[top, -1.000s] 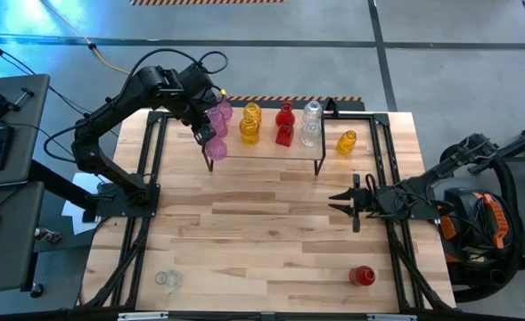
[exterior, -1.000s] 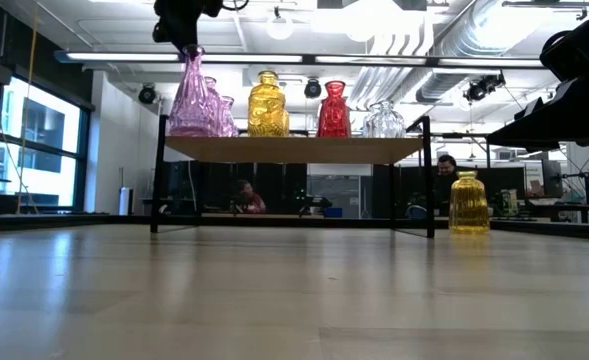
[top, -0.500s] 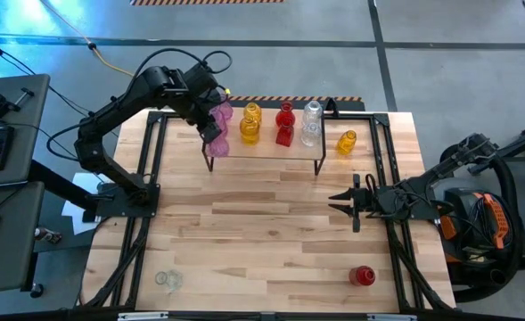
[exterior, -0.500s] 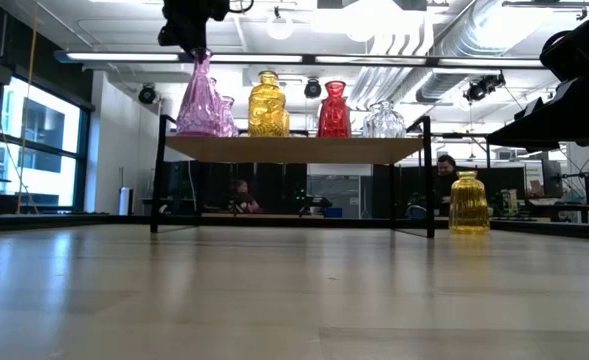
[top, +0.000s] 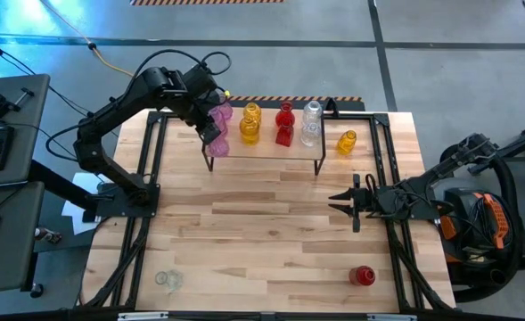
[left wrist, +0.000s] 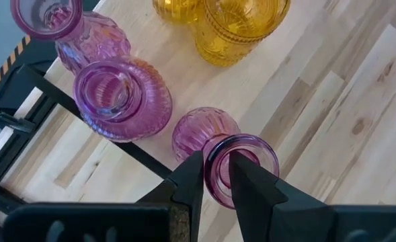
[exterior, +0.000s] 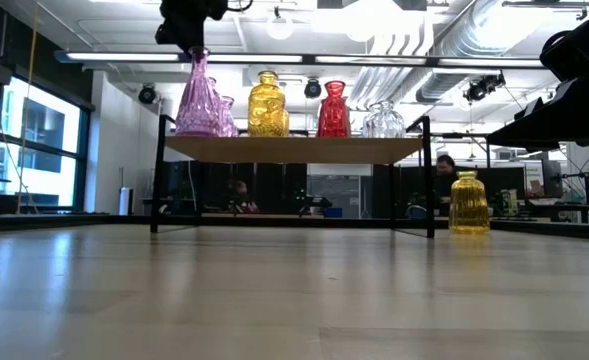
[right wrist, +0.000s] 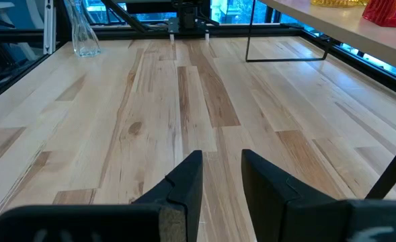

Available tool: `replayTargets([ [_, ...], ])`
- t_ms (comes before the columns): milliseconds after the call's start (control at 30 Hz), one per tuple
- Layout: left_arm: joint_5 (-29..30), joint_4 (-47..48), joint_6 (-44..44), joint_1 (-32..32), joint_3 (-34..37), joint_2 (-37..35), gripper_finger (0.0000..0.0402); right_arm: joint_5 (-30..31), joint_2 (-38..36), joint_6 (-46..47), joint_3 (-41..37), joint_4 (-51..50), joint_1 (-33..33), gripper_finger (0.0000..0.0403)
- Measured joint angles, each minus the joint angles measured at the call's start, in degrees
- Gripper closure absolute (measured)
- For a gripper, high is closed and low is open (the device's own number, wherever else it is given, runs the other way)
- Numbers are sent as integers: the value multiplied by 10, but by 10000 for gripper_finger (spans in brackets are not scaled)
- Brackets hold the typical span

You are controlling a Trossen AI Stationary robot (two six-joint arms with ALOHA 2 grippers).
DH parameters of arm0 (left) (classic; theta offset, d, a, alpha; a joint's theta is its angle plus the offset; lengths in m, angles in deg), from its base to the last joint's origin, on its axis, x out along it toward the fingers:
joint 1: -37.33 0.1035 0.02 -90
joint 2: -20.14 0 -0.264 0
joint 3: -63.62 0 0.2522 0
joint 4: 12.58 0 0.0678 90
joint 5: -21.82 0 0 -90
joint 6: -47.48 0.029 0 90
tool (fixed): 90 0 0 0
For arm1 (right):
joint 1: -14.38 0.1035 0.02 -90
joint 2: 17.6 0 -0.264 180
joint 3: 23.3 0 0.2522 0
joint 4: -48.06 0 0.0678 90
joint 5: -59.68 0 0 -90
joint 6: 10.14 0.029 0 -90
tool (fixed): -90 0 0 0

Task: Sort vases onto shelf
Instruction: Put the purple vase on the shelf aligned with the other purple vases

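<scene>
Vases line the shelf (top: 262, 152); from above, the left tool (top: 214, 132) hides the pink vase (left wrist: 214, 144) at its end. Level view crops that tool. Its wrist view shows fingers (left wrist: 187, 178) clenched on the rim, near the shelf's edge. Right tool (right wrist: 218, 176) idles, slightly parted, over bare surface (right wrist: 150, 101).
</scene>
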Motion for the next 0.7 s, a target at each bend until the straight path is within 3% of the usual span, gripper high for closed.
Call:
replayTargets([
  [467,5,-5,-4,0,0,0,338,0,0,0,0,0,0,315],
  [700,15,-7,2,0,1,0,286,0,0,0,0,0,0,315],
])
